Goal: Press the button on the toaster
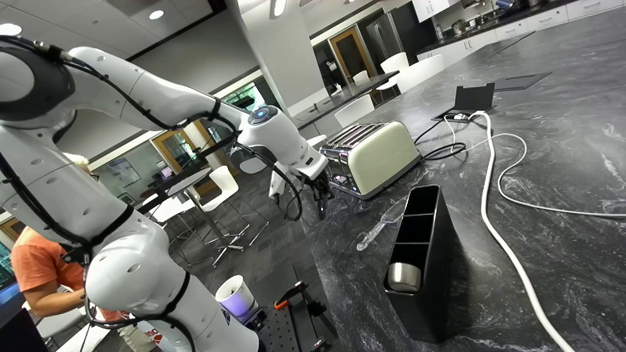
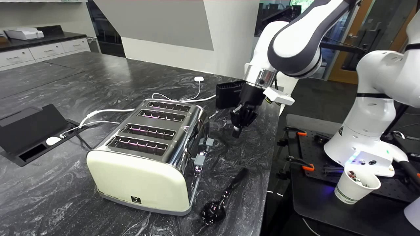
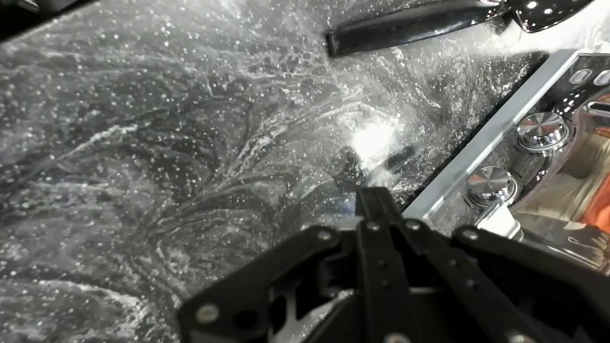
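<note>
The toaster is a pale cream box with a silvery top; it shows in both exterior views [image 1: 386,151] [image 2: 137,183]. Its chrome front panel has two grey levers [image 2: 200,159] and small lit spots. In the wrist view the toaster's lower front [image 3: 476,157] is at the right, with round knobs [image 3: 491,185] and small oval buttons [image 3: 581,76]. My gripper [image 3: 376,197] is shut with its fingertips together and nothing between them. In the exterior views the gripper [image 1: 321,211] [image 2: 236,131] points down above the table beside the toaster's front, apart from it in an exterior view.
A black ladle [image 2: 213,211] lies in front of the toaster; its handle [image 3: 405,28] shows in the wrist view. A tall black box [image 1: 430,264] with a metal item [image 1: 404,277] stands near the table edge. White cables [image 1: 499,234] and an opened table outlet [image 1: 472,100] lie nearby.
</note>
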Tool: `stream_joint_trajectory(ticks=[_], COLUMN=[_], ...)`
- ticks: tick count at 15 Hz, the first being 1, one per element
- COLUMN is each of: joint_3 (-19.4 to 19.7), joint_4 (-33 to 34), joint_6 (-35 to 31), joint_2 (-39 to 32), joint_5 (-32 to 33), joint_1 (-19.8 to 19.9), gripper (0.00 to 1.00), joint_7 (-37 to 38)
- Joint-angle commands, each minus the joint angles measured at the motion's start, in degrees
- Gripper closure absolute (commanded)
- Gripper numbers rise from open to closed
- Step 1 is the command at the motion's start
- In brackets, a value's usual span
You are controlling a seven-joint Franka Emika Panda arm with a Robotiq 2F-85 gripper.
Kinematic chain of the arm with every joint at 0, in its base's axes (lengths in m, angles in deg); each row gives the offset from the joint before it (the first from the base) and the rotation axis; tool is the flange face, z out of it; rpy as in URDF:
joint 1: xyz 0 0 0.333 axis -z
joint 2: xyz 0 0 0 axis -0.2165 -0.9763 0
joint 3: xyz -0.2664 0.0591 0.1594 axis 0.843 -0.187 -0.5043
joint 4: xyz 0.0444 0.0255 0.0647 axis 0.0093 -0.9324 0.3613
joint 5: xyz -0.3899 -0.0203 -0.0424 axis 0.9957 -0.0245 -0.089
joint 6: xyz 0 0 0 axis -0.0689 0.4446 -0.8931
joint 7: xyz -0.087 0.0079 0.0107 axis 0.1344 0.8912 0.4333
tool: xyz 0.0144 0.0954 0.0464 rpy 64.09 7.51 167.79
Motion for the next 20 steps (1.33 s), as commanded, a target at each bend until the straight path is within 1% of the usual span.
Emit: stream_joint_trajectory(ticks=[1, 4, 10, 16, 20], joint_3=[1.83, 2.44, 1.96, 2.15, 2.36], joint_4=[2.61, 3.75, 5.76, 8.88, 10.70], joint_6=[0.41, 1.03, 0.08, 0.58, 1.05], joint_2=[-1.62, -3.10, -7.55, -11.69, -14.28], joint_5=[-9.10, -16.83, -27.66, -41.75, -49.23], joint_1=[-0.58, -0.35, -0.06, 0.64, 0.89], gripper=[1.00, 1.00, 1.00, 1.00, 1.00], joint_7=[-7.23, -14.60, -25.01, -37.60, -44.81])
